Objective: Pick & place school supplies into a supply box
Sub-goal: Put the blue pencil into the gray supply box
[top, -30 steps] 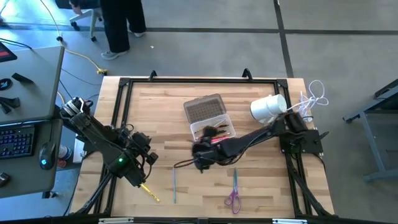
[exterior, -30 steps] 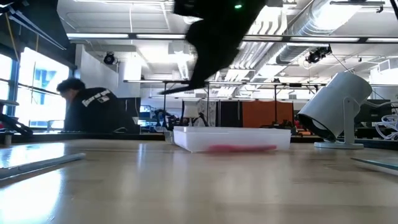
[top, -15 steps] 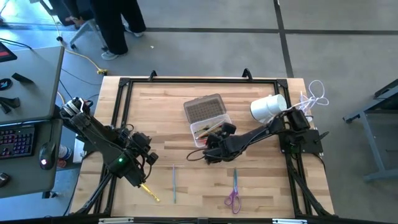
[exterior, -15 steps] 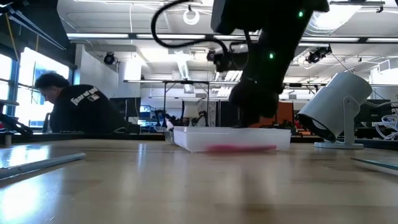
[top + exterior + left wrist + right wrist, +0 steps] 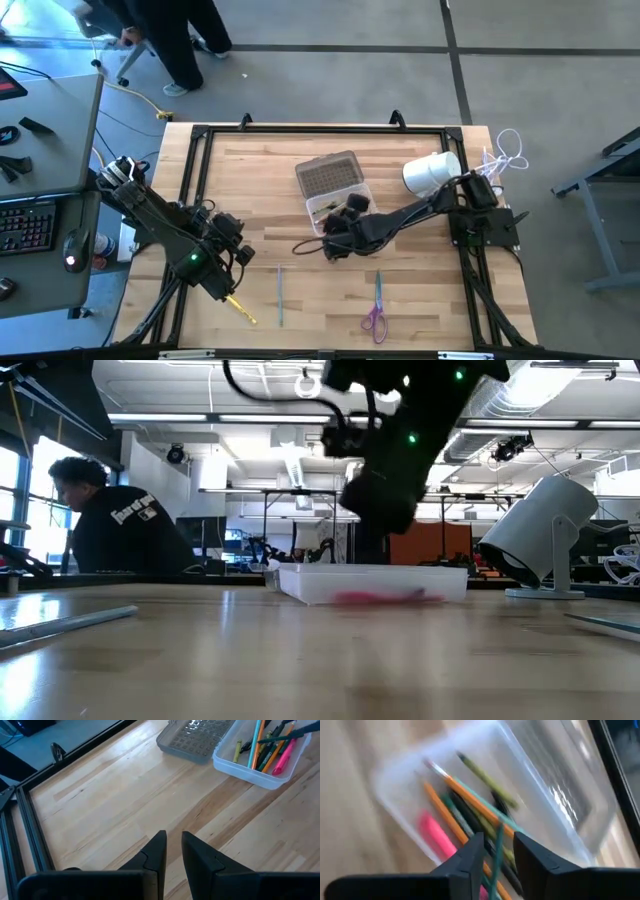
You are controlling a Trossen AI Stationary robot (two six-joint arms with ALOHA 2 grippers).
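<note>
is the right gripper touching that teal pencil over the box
Cannot tell. In the right wrist view the thin teal pencil runs between the right gripper fingers above the clear plastic pencil box, but blur hides whether they pinch it.

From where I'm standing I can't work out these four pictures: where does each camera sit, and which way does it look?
High view: above the table, looking straight down; shows both arms, the supply box and scissors.
Low view: at tabletop height, looking level across into the room; a dark arm hangs above the box.
Left wrist view: on the left arm, looking past the left gripper at the box.
Right wrist view: on the right arm, the right gripper just over the pencils.
All four share the box.
</note>
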